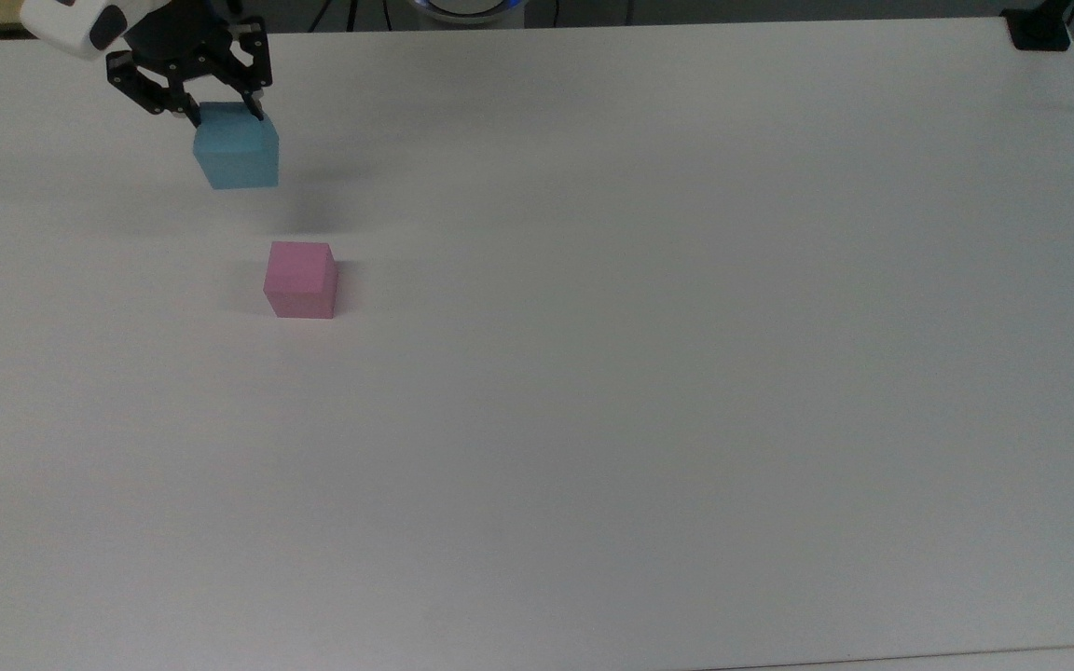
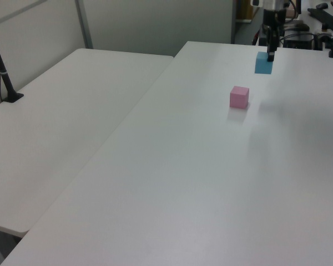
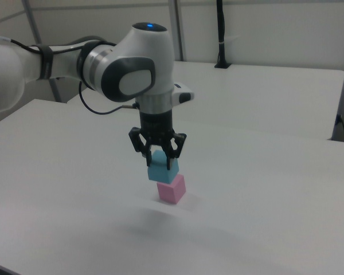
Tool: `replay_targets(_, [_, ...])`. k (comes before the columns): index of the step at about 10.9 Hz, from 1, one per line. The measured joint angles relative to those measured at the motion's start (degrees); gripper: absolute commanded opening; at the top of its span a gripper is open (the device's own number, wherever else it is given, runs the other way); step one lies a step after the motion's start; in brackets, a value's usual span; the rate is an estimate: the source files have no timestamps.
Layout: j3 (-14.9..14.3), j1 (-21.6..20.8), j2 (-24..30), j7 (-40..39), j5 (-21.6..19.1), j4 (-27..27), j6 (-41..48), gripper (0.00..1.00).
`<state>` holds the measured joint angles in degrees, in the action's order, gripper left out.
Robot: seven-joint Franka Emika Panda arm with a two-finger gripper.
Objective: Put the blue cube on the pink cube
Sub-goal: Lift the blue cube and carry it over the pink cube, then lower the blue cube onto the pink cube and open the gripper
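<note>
While the jaws are clamped on the upper part of the blue cube (image 1: 237,149), the gripper (image 1: 190,70) carries it clear of the worktop (image 1: 686,373); the shadow cast on the surface below and beside the cube confirms that it is airborne. The two black fingers (image 3: 172,148) grip opposite side faces, one on each, and the lower portion of the cube hangs free beneath them.

Status of the task: the pick is done and the lift is done. The transfer and the placement remain. In the top view the blue cube sits up and to the top view's left of the pink cube (image 1: 300,279), with bare worktop between them. In the left view the blue cube (image 2: 263,62) is above and to the left view's right of the pink cube (image 2: 239,96). In the right view the blue cube (image 3: 162,169) appears directly over the pink cube (image 3: 171,188), but the other views show this is an overlap along the line of sight, not contact.

Orientation: the blue cube hangs level, top face up, edges roughly parallel to those of the pink cube. As a cube it has no long axis. The pink cube rests flat on the worktop, top face unobstructed.
</note>
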<state>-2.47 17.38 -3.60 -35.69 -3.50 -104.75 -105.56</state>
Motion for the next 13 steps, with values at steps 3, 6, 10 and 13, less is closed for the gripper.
replay_targets(3, [0.1, -4.31, -0.8, 9.21, 0.01, 0.92, -0.28, 0.38])
replay_targets(6, [0.09, -5.43, -4.22, 13.76, 0.07, 0.93, -5.94, 0.37])
replay_targets(10, [0.09, -5.6, -9.09, 14.58, 1.56, 1.02, -10.93, 0.37])
replay_targets(13, [0.15, -6.28, -9.67, 16.84, 1.67, 1.11, -10.94, 1.0])
